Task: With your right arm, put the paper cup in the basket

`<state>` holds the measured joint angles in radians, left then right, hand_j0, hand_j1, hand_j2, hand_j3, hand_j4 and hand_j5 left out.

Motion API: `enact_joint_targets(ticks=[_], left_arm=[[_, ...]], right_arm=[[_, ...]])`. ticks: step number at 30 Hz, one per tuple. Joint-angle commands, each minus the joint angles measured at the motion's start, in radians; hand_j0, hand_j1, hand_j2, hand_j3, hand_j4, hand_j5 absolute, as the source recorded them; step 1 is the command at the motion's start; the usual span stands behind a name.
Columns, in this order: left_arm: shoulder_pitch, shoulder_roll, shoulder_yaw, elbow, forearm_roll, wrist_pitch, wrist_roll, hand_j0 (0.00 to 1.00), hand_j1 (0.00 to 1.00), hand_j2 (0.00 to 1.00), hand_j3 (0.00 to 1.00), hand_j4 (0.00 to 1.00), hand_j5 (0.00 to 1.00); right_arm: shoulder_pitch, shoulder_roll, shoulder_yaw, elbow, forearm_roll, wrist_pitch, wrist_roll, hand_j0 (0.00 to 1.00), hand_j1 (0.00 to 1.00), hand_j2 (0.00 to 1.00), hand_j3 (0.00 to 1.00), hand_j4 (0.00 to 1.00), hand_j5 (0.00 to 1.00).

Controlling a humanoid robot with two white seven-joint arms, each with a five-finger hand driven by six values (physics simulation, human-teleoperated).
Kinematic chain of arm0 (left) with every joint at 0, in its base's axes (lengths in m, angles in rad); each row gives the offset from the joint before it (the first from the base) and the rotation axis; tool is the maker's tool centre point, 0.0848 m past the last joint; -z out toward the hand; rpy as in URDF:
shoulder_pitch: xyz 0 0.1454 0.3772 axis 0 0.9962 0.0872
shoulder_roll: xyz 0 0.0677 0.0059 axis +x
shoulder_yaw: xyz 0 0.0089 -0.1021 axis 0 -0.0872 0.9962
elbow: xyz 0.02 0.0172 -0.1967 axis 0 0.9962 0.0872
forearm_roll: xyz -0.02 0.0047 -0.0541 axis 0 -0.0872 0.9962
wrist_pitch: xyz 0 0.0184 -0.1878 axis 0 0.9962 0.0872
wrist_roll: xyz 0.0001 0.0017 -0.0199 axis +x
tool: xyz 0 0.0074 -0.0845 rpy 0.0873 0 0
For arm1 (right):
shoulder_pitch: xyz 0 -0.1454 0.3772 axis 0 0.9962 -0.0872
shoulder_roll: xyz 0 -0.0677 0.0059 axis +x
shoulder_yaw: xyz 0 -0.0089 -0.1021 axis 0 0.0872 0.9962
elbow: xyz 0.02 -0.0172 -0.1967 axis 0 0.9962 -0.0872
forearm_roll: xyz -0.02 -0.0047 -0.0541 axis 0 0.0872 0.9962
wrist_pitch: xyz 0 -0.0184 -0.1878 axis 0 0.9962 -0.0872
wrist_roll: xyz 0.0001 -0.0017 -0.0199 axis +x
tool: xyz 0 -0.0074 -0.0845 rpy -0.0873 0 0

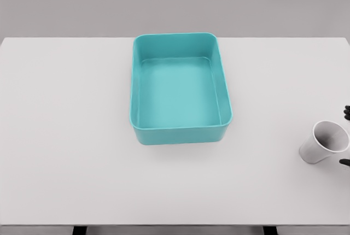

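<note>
At the far right edge of the head view, only a few black fingertips (346, 112) of the right robot hand (346, 136) show; a small cluster sits just above the paper cup (322, 143) and one just below its open mouth. The rest of the hand lies outside the picture, so how far it is open cannot be told, nor whether the fingertips touch the cup. The left arm does not appear.

The paper cup is white and upright, seen at a slant, its open rim pointing up and to the right towards the picture's edge and its narrower base pointing down and to the left. The inside looks grey and shaded. Whether it rests on the tabletop (65, 136) or is raised a little above it cannot be told. It is at the right side of the tabletop, towards the near edge, well apart from the basket (180, 134).

The basket is a teal rectangular tub with rounded corners and plain solid walls. It stands upright at the middle of the tabletop, a little towards the far edge, with its long sides running from near to far. Nothing lies inside it.

The tabletop is plain white and fills most of the view, with a grey wall behind it.

Counted: one paper cup, one basket, one robot hand partly in view.
</note>
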<state>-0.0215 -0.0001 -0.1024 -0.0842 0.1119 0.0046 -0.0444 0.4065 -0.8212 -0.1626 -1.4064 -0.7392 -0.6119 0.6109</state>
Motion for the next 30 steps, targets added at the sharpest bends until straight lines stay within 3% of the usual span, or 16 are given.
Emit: enact_joint_targets(ticks=[1, 17, 30], left_arm=[[0.0, 0.0, 0.0, 0.0, 0.0, 0.0, 0.0, 1.0, 1.0, 1.0, 1.0, 1.0, 1.0], [0.0, 0.0, 0.001, 0.0, 0.0, 0.0, 0.0, 1.0, 1.0, 1.0, 1.0, 1.0, 1.0], [0.0, 0.0, 0.0, 0.0, 0.0, 0.0, 0.0, 1.0, 1.0, 1.0, 1.0, 1.0, 1.0]], right_arm=[[0.0, 0.019, 0.025, 0.02, -0.006, 0.001, 0.0, 1.0, 1.0, 1.0, 1.0, 1.0, 1.0], [-0.017, 0.054, 0.051, 0.06, -0.006, 0.001, 0.0, 1.0, 1.0, 1.0, 1.0, 1.0, 1.0], [-0.081, 0.083, 0.104, 0.096, -0.006, 0.001, 0.0, 1.0, 1.0, 1.0, 1.0, 1.0, 1.0]])
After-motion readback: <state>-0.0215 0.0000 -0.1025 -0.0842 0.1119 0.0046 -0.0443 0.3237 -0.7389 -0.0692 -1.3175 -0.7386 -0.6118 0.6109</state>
